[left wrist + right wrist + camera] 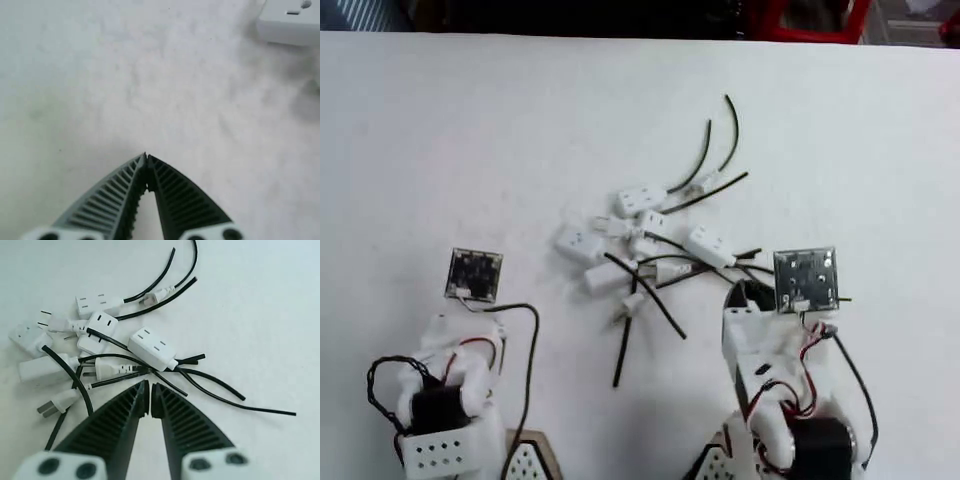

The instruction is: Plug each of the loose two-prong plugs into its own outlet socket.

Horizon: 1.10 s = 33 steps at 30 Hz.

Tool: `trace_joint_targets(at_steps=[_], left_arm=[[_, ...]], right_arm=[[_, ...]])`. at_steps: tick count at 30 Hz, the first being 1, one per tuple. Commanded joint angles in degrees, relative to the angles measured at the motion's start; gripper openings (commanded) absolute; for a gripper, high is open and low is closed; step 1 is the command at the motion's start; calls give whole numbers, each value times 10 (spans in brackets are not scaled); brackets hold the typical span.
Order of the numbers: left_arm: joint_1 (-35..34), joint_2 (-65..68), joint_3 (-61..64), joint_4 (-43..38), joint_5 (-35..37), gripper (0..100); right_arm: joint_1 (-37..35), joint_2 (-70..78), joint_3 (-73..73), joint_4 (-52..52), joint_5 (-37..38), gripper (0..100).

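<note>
Near left: my left gripper (146,165), fingertips pressed together, empty, above bare table (90,75).
Near right: my right gripper (150,400), tips all but touching, holding nothing.
Just beyond it: plugs and sockets (650,245), one tangled heap with black cords.
Surface: white, matte.
Far edge: dark room, red frame (810,18).
Writing: too small to tell.

White arms (752,340), black motors (435,406), red-black wiring (807,345); ribbed dark end effector fingers (117,422)

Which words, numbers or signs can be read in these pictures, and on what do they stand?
None can be read.
The sockets show only slots, no print.
The plugs and the table bear no marks.
The two small boards are too blurred to tell.
</note>
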State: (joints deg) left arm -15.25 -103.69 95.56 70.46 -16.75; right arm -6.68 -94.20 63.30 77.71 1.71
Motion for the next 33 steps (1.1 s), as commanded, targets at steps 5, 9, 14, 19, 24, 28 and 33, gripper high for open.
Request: trace_joint_targets(at_steps=[5, 9, 14, 19, 24, 28, 33], left_arm=[[-4, -5, 14, -39, -1, 24], [-6, -5, 14, -39, -1, 24], [-7, -5, 14, -39, -2, 24], [-7, -5, 14, -39, -3, 24], [-7, -5, 14, -39, -4, 24], [-7, -5, 14, -39, -4, 24], [-7, -5, 14, -39, -4, 24]], right_arm=[[-44, 317, -178, 2, -91, 23], [-82, 448, -230, 2, -179, 154], [-130, 568, -273, -4, -279, 323], [-109, 662, -320, -90, -323, 278], [-99, 755, -385, -182, -323, 232], [-99, 835, -441, -231, -323, 231], [-90, 942, -515, -271, -322, 230]])
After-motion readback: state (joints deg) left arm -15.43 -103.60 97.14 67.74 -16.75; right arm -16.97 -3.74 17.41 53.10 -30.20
